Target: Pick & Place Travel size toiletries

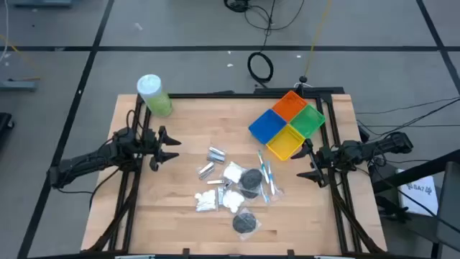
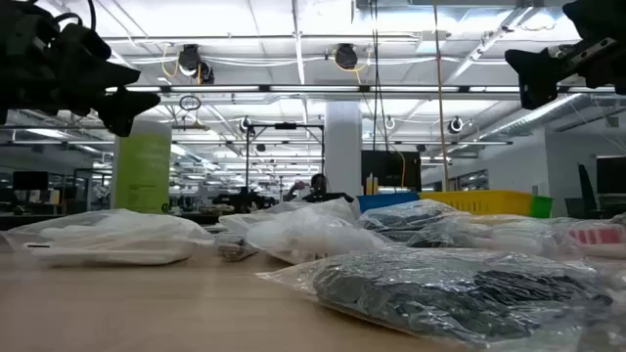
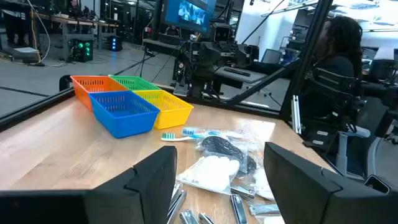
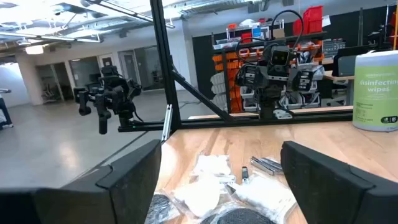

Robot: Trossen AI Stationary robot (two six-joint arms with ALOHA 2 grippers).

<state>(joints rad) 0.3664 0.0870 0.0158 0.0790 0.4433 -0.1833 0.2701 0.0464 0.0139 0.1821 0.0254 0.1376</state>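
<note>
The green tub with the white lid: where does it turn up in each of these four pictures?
High view: the green tub lies at the table's far left corner, beyond the left gripper.
Low view: at the left, a tall green shape behind the bags.
Left wrist view: not in it.
Right wrist view: at the right edge, label reading wipes.
Shared landmark: the pile of clear bags mid-table shows in all four.
</note>
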